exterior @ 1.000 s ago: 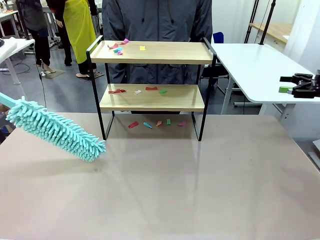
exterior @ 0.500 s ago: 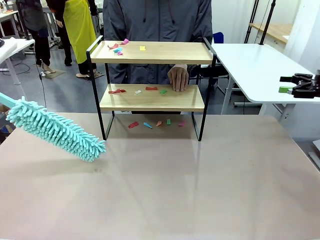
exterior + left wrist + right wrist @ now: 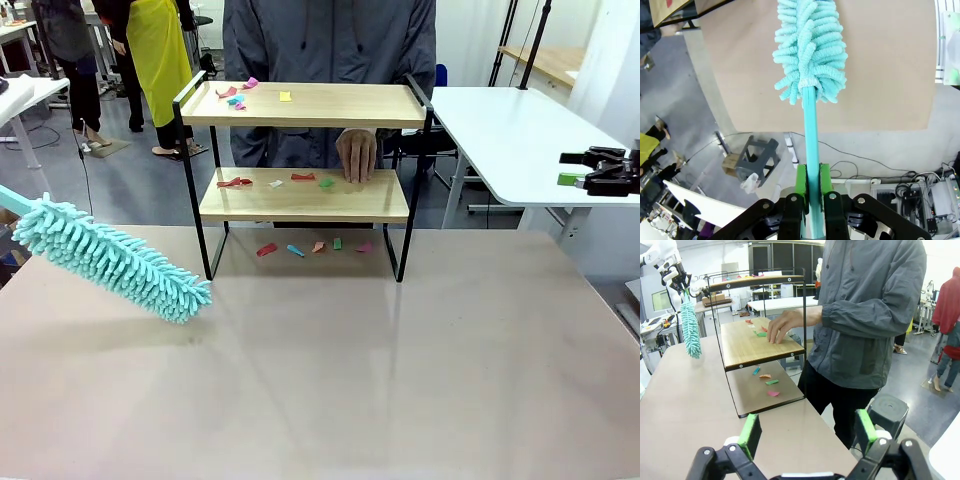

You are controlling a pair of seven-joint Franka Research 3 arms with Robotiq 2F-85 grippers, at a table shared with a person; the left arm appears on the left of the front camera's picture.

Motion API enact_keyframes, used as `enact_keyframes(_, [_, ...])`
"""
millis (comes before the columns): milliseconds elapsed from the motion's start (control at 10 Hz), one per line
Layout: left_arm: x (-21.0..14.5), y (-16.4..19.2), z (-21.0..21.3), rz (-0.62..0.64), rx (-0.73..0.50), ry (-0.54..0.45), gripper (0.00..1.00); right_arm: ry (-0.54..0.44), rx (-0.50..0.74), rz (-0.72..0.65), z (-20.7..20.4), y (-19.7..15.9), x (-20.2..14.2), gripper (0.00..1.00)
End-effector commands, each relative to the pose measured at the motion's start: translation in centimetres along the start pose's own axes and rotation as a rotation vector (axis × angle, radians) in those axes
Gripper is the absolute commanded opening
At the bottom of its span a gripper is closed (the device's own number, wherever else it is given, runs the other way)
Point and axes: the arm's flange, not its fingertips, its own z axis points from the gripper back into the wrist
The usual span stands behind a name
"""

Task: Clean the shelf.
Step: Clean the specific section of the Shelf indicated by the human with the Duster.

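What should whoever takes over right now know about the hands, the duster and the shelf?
Left hand shut on the duster, its head at the table's left side, short of the shelf.
Right hand open, empty, off to the right.
Person's hand rests on the shelf's lower board.
Done: no board swept yet.
Left: paper scraps on the top board, lower board and the table beneath.

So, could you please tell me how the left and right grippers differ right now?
The left gripper is shut on the teal duster; the right gripper is open and empty. The left holds the duster low over the table's left side; the right hangs off to the right, pointing toward the shelf. Both are black with green pads.
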Motion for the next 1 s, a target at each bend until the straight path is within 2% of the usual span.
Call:
enact_keyframes(0, [-0.3, 0.2, 0.2, 0.001, 0.010, 0.000, 0.13, -0.003, 0.001, 0.005, -0.2, 0.0, 0.3, 1.00])
enact_keyframes(600, [0.0, 0.0, 0.0, 0.000, 0.000, 0.000, 0.13, -0.003, 0.001, 0.005, -0.2, 0.0, 0.3, 1.00])
enact_keyframes(700, [1.4, 0.6, 0.7, 0.021, -0.024, -0.102, 0.13, -0.003, 0.001, 0.005, -0.2, 0.0, 0.3, 1.00])
enact_keyframes(800, [2.7, 0.6, 1.5, 0.083, -0.023, -0.100, 0.13, -0.003, 0.001, 0.005, -0.2, 0.0, 0.3, 1.00])
enact_keyframes(900, [3.4, 0.5, 2.6, 0.101, -0.019, -0.194, 0.13, -0.003, 0.001, 0.005, -0.2, 0.0, 0.3, 1.00])
